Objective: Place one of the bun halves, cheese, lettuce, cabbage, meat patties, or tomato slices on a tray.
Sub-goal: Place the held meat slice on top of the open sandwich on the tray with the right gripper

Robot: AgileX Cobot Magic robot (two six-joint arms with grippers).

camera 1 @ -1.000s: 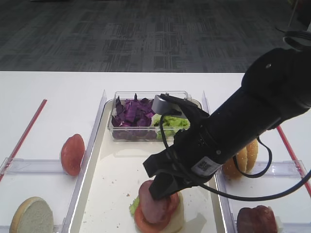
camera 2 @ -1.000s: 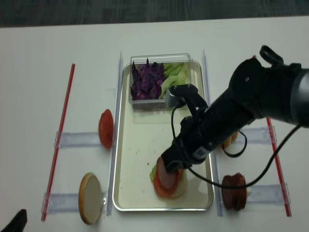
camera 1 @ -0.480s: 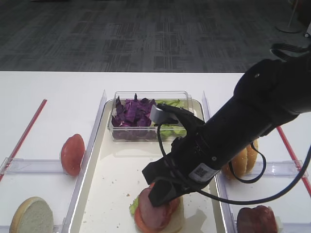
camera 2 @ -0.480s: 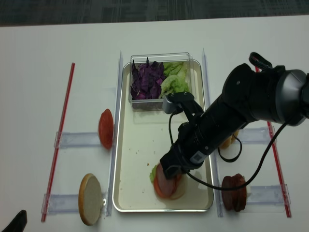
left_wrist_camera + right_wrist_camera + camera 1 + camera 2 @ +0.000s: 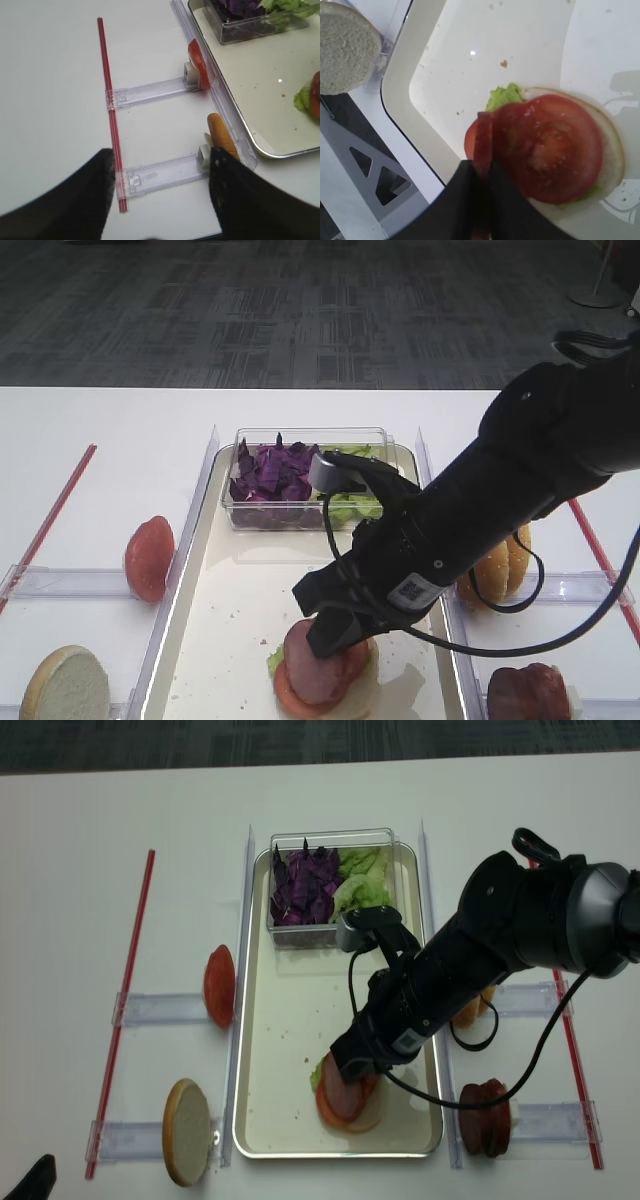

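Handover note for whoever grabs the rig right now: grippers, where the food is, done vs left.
Right gripper: shut on a meat patty, edge-on over the stack.
Left gripper: dark fingers wide apart, open, idle off the tray.
Tray: pale bun half, lettuce, tomato slice stacked near the front.
Done: those layers.
Left: release the patty onto the stack; spare bun half and patties wait on side racks.

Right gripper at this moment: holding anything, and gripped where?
Yes. The right gripper is shut on a meat patty, pinching its upper edge so the disc hangs on edge over the tomato slice of the stack on the tray.
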